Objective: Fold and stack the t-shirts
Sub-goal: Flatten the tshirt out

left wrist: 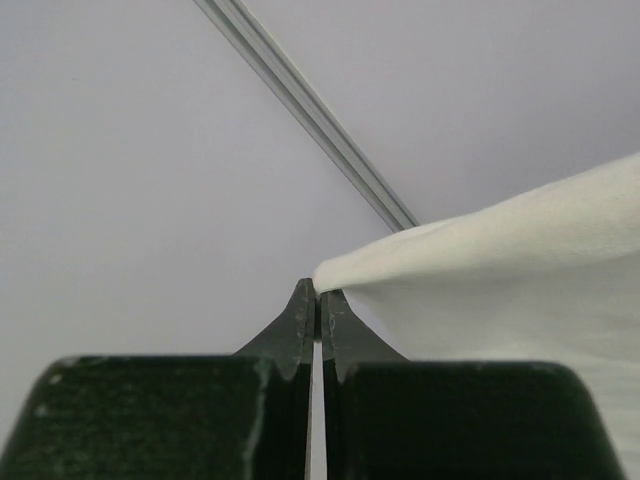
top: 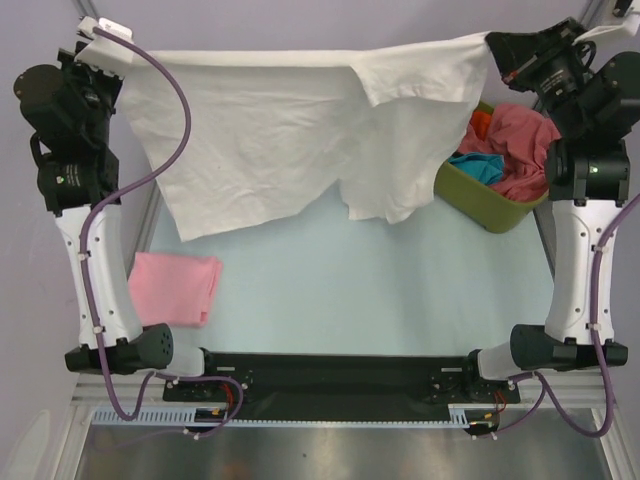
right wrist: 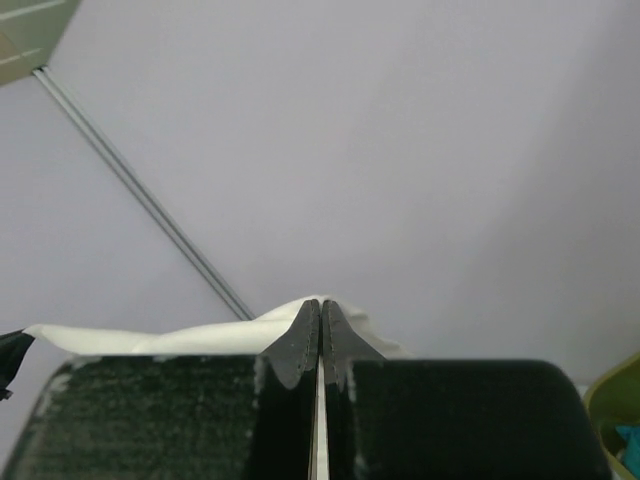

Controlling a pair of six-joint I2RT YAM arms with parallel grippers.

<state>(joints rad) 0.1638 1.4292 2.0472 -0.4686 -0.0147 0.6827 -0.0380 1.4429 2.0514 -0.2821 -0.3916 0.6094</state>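
Two corners of the white t-shirt (top: pixel 270 130) are pinched, one by each arm, and the cloth spans the upper part of the top view between them. On my left wrist feed the left gripper (left wrist: pixel 318 298) has its fingers pressed together with barely a sliver between them, and white fabric comes out from the tips toward the right of the frame. The right gripper (right wrist: pixel 321 308) is clamped just as tightly, with white cloth bunched at its tips and trailing off to the left.

From above, the shirt's top edge runs fairly taut from upper left to upper right. I cannot tell whether its ragged lower edge touches the pale blue table (top: pixel 350 290). A folded pink t-shirt (top: pixel 175 285) lies at lower left, beside the left arm. At right, the olive-green tub (top: pixel 480 205), partly behind the white cloth, holds a rose-red tee (top: pixel 520 135), a teal tee (top: pixel 478 168) and an orange tee (top: pixel 481 122).
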